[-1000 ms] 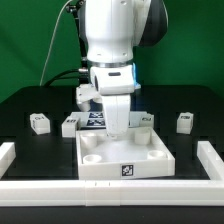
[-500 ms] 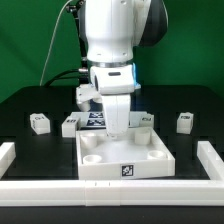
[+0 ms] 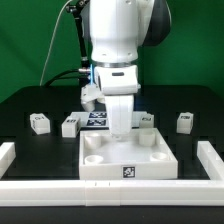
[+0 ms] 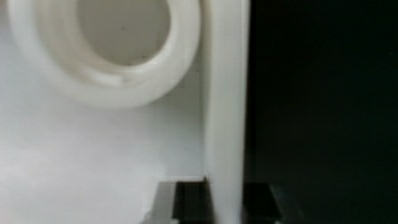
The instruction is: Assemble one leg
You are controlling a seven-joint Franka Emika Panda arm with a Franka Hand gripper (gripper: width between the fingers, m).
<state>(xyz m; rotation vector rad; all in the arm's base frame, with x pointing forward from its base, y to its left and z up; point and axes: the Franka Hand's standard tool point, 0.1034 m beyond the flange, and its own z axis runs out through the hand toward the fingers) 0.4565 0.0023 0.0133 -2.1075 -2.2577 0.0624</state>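
While legs [image 3: 185, 122] flank the tray [image 3: 160, 158], the end effector [image 3: 120, 131] grips the tray's rear wall.

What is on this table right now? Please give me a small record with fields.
Gripper: gripper low over the tray's rear part; it is closed on the rear wall
Tray: white square tray with round sockets, centre
Legs: left leg, second leg, rear leg, right leg; small tagged blocks around the tray
Marker board: marker board, flat behind the tray
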